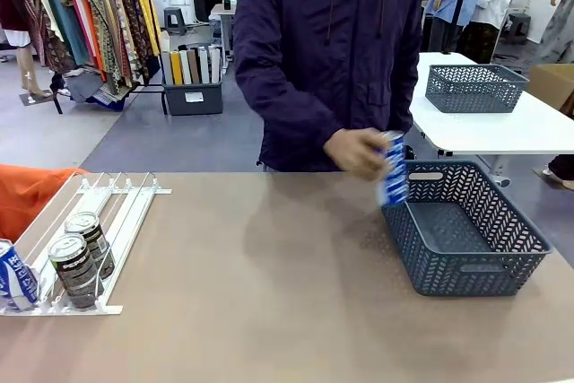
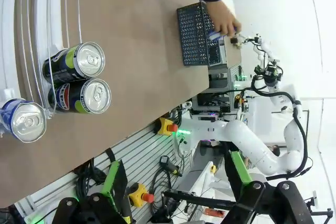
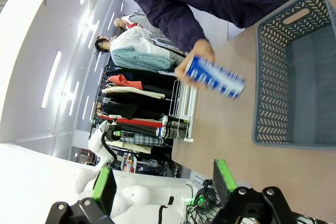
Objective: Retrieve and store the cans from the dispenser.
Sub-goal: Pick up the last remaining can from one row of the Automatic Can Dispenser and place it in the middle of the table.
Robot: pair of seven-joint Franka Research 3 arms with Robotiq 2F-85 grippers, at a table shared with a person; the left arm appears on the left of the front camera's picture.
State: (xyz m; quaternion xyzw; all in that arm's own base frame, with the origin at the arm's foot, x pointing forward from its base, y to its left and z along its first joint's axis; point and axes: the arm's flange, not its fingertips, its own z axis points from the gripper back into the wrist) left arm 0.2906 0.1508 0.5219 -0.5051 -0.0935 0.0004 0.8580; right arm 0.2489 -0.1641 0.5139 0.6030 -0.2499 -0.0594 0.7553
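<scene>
Left end effector hung with fingers spread wide and nothing between them, looking down on the dispenser. The right end effector stood just as wide and empty, facing the basket. And over on the right, the person's hand had a blue can tipped above the basket's far left corner! Three more waited at the dispenser's near end on the left of the worktop, against the stops: two dark cans and a second blue can.

To do this well, by my reckoning, the held can needed to clear the rim and settle against a wall, leaving room for the others. The next pick should have taken the can nearest the stops, gripped round its body below the silver top.

Motion smeared the held can, so its lettering could not be read. The second blue can was cut by the left edge in the front view, the basket's near wall hid part of its floor, and an orange shape at far left defied naming.
</scene>
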